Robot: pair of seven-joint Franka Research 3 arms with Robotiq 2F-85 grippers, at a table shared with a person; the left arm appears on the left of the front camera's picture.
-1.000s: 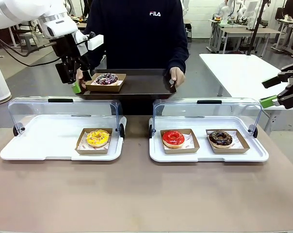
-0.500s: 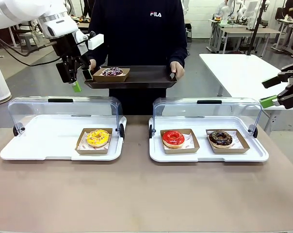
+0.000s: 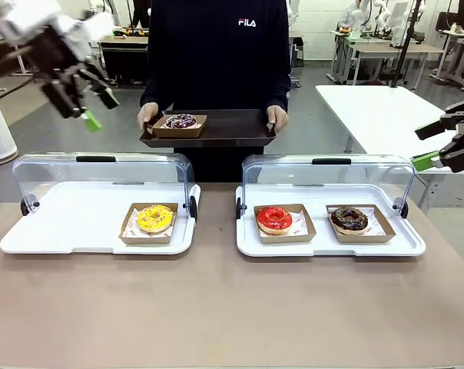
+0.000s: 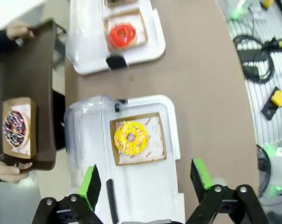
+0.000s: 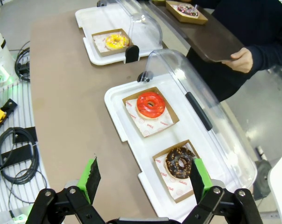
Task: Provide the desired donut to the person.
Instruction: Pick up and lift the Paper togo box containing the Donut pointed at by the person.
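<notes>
Left gripper (image 3: 94,109) is up high at the far left, motion-blurred, well apart from everything. In the left wrist view its jaws are wide open with nothing between the green pads.

Right gripper (image 3: 425,146) hangs at the far right edge, beyond the right case. It is also fully open and empty.

The person in a black long-sleeved sweatshirt (image 3: 217,54) stands at the far side and holds a dark brown rectangular serving tray (image 3: 232,131) level, one hand at each end.

The dark-glazed donut with purple and white sprinkles (image 3: 180,121) sits in a brown cardboard dish at the left end of that tray, just beside the person's hand (image 3: 146,115).

The left white plastic display case with its clear lid raised (image 3: 63,223) holds one yellow-iced donut (image 3: 155,217) in a cardboard dish at its right end.

The right white display case, lid also raised (image 3: 332,244), holds a red-glazed donut (image 3: 274,219) on the left and a chocolate nut-topped donut (image 3: 349,219) on the right, each in its own cardboard dish.

Both cases sit on the brown table (image 3: 217,307).
</notes>
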